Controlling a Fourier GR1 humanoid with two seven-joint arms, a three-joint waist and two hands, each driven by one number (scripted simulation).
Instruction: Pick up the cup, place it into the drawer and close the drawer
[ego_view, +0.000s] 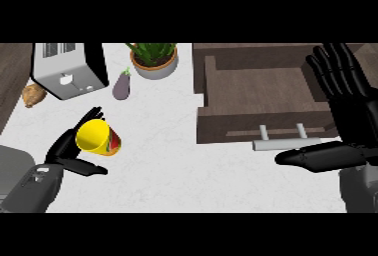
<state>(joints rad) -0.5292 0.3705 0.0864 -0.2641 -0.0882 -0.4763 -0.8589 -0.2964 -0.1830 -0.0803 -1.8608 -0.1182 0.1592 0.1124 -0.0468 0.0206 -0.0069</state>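
Head view of the counter. The yellow cup, with a red and green pattern on its side, sits at centre left of the frame, tilted so that its open mouth faces up and to the left. The left hand is open around it: the black fingers extend along the cup's far left side and the thumb lies beneath it. Whether the cup's base touches the white counter cannot be told. The grey left forearm enters from the lower left corner.

The cup is well apart from the brown wooden drawer, which stands pulled open in the upper right of the frame. The drawer's front panel faces the lower edge and carries a grey bar handle.

The right hand lies along the right edge over the drawer's right side. It is spread flat, holding nothing, with straight fingers pointing to the top of the frame. Its thumb extends leftward just below the handle's right end; contact with the handle cannot be told.

Across the top of the frame:
- A silver and black toaster at upper left
- A brown tuber just beside the toaster, on its left
- A purple eggplant to the toaster's right
- A potted plant at upper centre
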